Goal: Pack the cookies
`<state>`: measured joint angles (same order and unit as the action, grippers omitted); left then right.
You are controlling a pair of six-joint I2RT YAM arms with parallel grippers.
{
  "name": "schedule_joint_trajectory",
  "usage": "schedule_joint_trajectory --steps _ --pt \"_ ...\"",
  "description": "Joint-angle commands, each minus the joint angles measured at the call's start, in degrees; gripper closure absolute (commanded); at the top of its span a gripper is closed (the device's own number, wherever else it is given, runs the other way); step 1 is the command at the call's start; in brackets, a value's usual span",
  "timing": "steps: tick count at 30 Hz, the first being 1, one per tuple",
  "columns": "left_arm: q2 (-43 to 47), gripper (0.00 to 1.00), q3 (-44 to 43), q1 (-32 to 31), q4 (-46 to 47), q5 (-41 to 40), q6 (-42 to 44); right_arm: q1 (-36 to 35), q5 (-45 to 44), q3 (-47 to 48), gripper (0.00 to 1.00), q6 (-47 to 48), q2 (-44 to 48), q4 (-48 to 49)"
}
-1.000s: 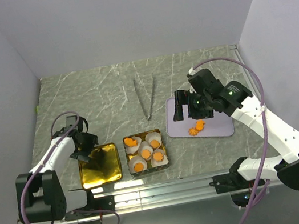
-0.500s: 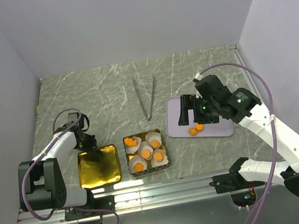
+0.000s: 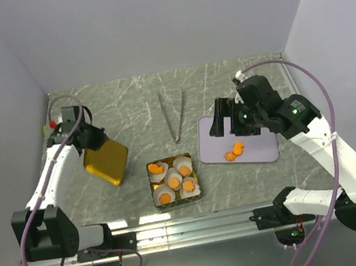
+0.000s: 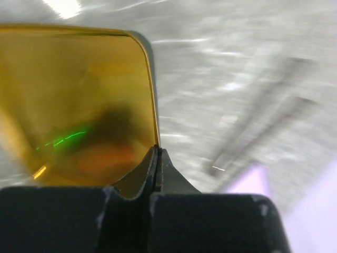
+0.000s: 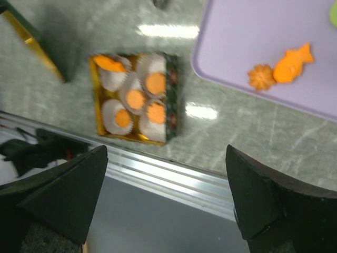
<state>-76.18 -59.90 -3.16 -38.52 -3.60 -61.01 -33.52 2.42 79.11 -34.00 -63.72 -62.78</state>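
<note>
frankly, our left jaws pinch only the rim of the gold lid, held tilted above the worktop; it could twist loose. our right jaws hang wide above the lavender tray, where two orange cookies lie, one ridged flower, one fish; five more fill the tin.

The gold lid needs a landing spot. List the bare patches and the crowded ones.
Bare table lies left of the tin, toward the near edge, and along the back wall behind the tongs. Crowded: the narrow gap between tin and purple tray.
</note>
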Motion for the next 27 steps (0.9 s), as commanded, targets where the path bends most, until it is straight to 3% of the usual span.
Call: schedule_joint_trajectory --steps 1,5,7,13,19,22,23,24,27 --pt "4.3 1.0 -8.2 0.2 2.0 5.8 3.1 -0.2 0.7 6.9 0.01 0.3 -1.0 0.6" --pt "7.2 1.0 -11.2 0.3 9.1 16.1 2.5 0.2 7.2 12.1 0.0 0.4 -3.1 5.6" --pt "9.2 1.0 -12.5 0.3 15.0 23.1 1.4 0.8 13.7 13.0 0.0 -0.1 -3.9 8.5" --pt "12.7 1.0 -19.1 0.3 22.2 32.3 -2.2 7.1 34.0 12.5 0.0 -8.5 -7.6 25.2" --pt "14.0 1.0 -22.5 0.3 27.1 40.0 -6.3 10.7 48.5 2.7 0.0 -28.7 -12.4 56.1" --pt "14.5 1.0 -23.2 0.3 30.3 41.6 -8.9 10.5 53.4 -1.0 0.0 -43.4 -16.2 77.3" --pt "14.7 1.0 -23.3 0.3 31.6 42.6 -10.2 10.6 54.4 -3.1 0.0 -47.4 -18.3 89.0" --pt "14.6 1.0 -23.7 0.3 32.1 42.9 -10.6 10.7 54.6 -3.4 0.0 -53.8 -19.5 93.5" --pt "14.2 1.0 -24.7 0.3 35.8 44.9 -13.2 10.1 55.0 -1.3 0.0 -58.4 -24.3 100.8"
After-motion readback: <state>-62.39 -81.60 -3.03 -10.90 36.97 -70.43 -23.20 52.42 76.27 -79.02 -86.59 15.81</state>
